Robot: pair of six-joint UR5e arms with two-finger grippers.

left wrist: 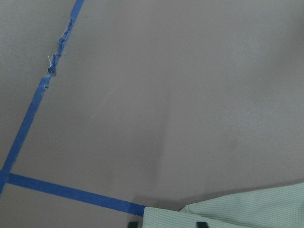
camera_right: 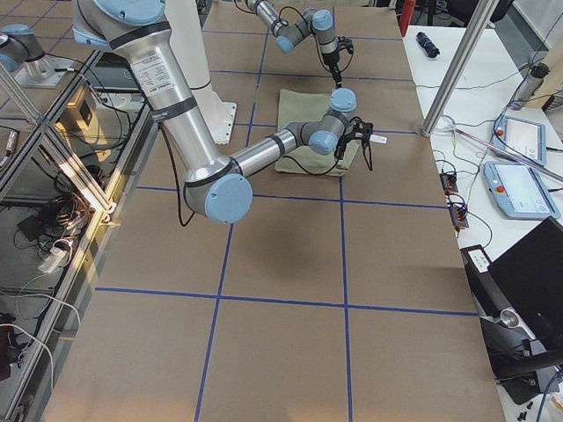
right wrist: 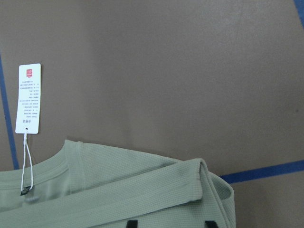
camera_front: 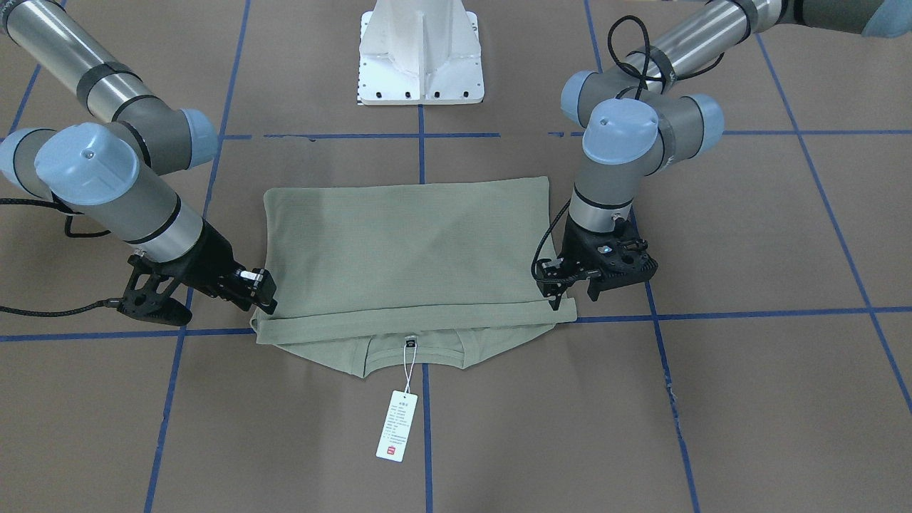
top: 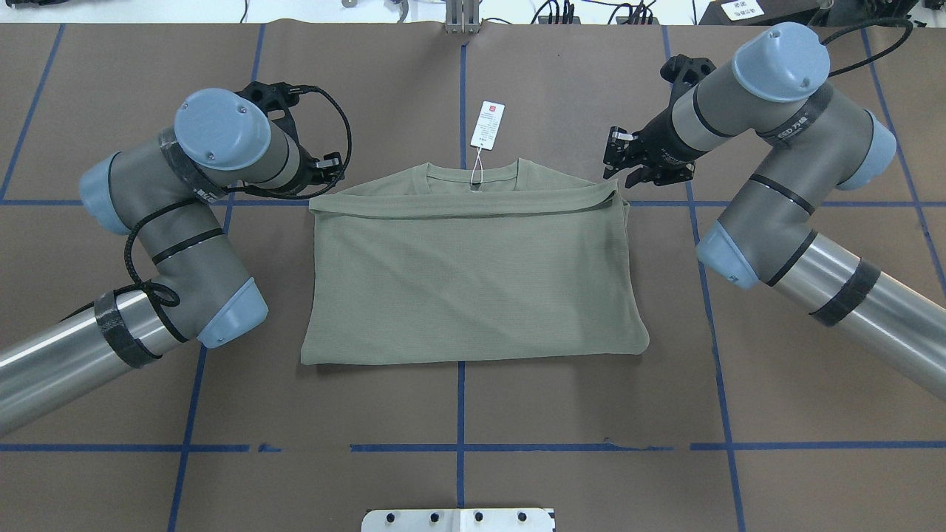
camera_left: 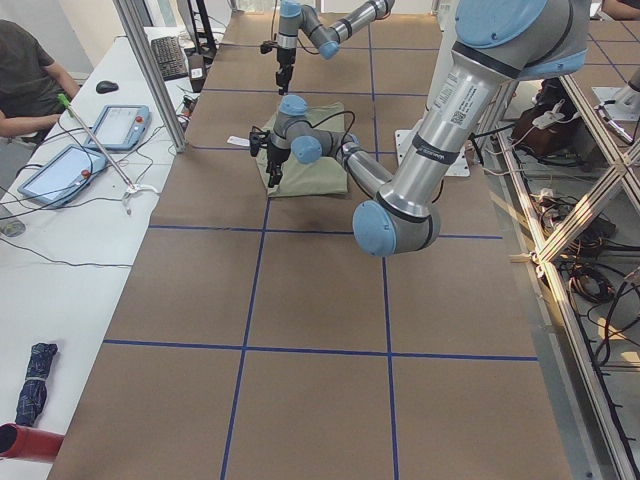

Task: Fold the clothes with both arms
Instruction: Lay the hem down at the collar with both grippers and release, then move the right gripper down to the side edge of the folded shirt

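The sage-green shirt (camera_front: 406,249) lies flat in the middle of the brown table, its lower half folded up to just short of the collar (top: 473,174). Its white hang tag (camera_front: 397,425) lies beyond the collar on its string. My left gripper (camera_front: 572,299) is open at the left corner of the folded edge, its fingertips above the cloth. My right gripper (camera_front: 262,296) is open at the right corner. The left wrist view shows that shirt corner (left wrist: 237,211) between two spread fingertips. The right wrist view shows the folded edge (right wrist: 199,180) and the tag (right wrist: 27,98).
The white pedestal base (camera_front: 420,64) stands on the robot's side of the shirt. Blue tape lines (top: 460,406) grid the brown table. A side table with tablets (camera_left: 60,170) and a seated person (camera_left: 25,80) lies beyond the table's far edge.
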